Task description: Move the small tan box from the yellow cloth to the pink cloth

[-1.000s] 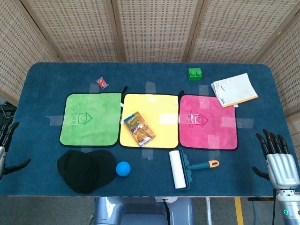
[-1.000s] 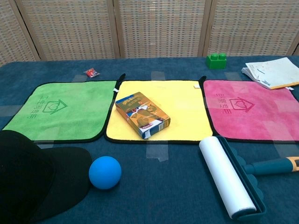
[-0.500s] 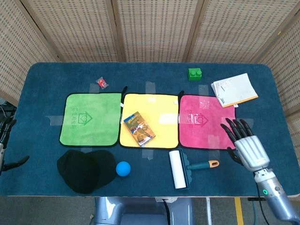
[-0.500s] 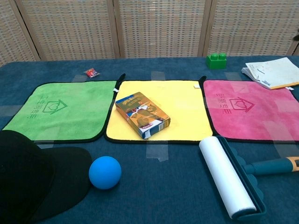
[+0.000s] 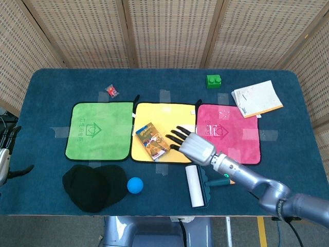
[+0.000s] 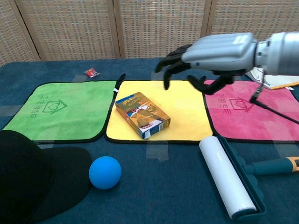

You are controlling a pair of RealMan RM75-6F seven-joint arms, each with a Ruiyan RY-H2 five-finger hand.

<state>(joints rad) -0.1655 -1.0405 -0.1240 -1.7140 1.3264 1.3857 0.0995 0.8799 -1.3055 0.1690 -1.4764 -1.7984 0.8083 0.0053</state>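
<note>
The small tan box (image 5: 152, 140) (image 6: 142, 116) lies flat on the yellow cloth (image 5: 175, 122) (image 6: 182, 105), towards its left side. The pink cloth (image 5: 231, 138) (image 6: 243, 112) lies just right of the yellow one and carries nothing but a corner of the notepad. My right hand (image 5: 192, 143) (image 6: 210, 56) hovers over the right part of the yellow cloth, fingers spread and pointing at the box, a short gap away and holding nothing. My left hand (image 5: 5, 154) shows only at the left edge of the head view, off the table, fingers apart.
A green cloth (image 5: 100, 130) lies left of the yellow one. In front are a black cap (image 5: 92, 185), a blue ball (image 5: 135, 184) and a lint roller (image 5: 195, 185). A green brick (image 5: 214, 81), a notepad (image 5: 257, 98) and a small red wrapper (image 5: 112, 91) sit further back.
My right hand has swung from the table's right edge leftwards across the pink cloth to above the yellow cloth, close to the box. The box has not moved.
</note>
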